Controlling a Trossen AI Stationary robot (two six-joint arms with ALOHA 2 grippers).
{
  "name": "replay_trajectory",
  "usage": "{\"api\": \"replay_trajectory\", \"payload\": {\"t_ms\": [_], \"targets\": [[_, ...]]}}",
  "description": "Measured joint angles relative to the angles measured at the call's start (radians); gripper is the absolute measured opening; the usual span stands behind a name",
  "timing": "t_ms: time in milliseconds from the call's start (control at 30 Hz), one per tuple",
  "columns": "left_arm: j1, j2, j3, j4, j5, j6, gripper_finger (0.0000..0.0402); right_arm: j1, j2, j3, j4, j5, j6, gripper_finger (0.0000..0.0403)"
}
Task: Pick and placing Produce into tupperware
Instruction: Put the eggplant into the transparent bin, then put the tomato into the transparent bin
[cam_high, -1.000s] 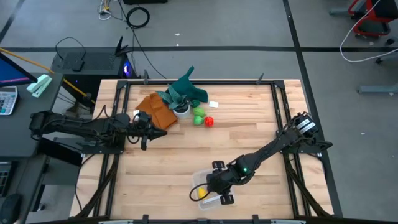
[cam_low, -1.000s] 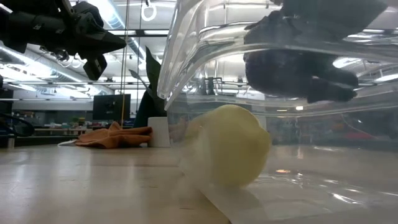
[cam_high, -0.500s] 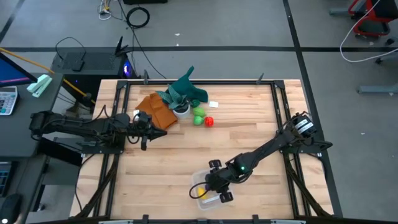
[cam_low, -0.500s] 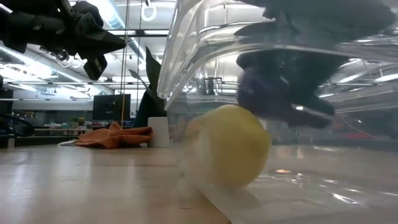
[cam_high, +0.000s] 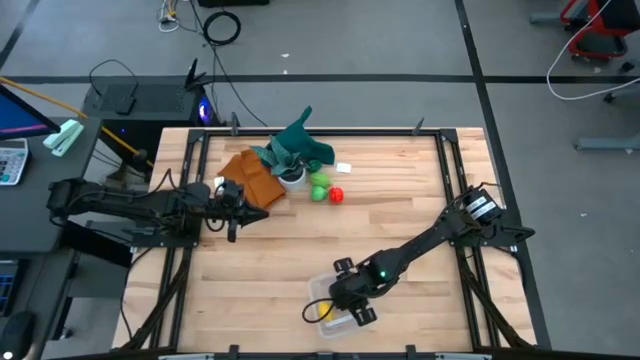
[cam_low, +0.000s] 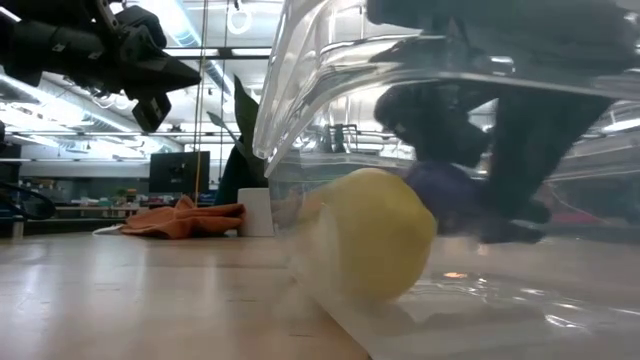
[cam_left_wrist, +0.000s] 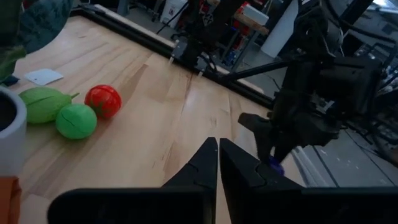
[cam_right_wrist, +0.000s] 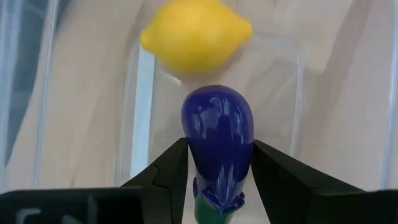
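Note:
The clear tupperware (cam_high: 318, 290) sits near the table's near edge, with the yellow lemon (cam_high: 322, 312) (cam_right_wrist: 196, 34) lying on its floor. My right gripper (cam_high: 347, 300) (cam_right_wrist: 217, 171) is down inside it, shut on the purple eggplant (cam_right_wrist: 217, 127) (cam_low: 450, 195) just beside the lemon (cam_low: 370, 235). Two green fruits (cam_high: 319, 186) (cam_left_wrist: 76, 120) and the red one (cam_high: 336, 196) (cam_left_wrist: 102, 101) lie on the table by the white pot (cam_high: 292, 178). My left gripper (cam_high: 232, 207) (cam_left_wrist: 217, 163) hovers shut above the table's left side, next to the orange-brown cloth (cam_high: 250, 175). My right gripper pinches the eggplant between its two fingers (cam_right_wrist: 168, 168), one on each side of the body just above the green stem end (cam_right_wrist: 214, 202). The fingers come from above, slanting down, and lie along the eggplant. Its rounded purple end (cam_right_wrist: 217, 106) points toward the lemon.
The white pot with teal-green leaves (cam_high: 295, 150) stands at the far side, beside the cloth. A small white card (cam_high: 343, 167) lies near the fruits. Black rails (cam_high: 455, 200) frame the table. Bare wood (cam_high: 300, 240) lies between the fruits and the container.
My right gripper has gone down into the tupperware with the eggplant, shifting slightly toward the table's left. In the low view the purple eggplant has come down from above the rim to beside the lemon. The lemon and the left arm have kept still.

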Motion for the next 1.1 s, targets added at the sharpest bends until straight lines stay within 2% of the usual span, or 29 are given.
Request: {"api": "replay_trajectory", "payload": {"t_ms": [267, 667, 1100], "targets": [[0.0, -0.002, 0.001, -0.006, 0.0, 0.0, 0.0012, -0.015, 0.056, 0.067, -0.095, 0.004, 0.014, 0.0132], [-0.006, -0.009, 0.0, -0.016, 0.003, -0.005, 0.0026, -0.022, 0.097, 0.103, -0.085, -0.001, 0.026, 0.0134], [-0.006, -0.009, 0.0, -0.019, 0.005, 0.0, 0.0015, -0.022, 0.054, 0.107, -0.12, -0.003, 0.034, 0.0185]]}}
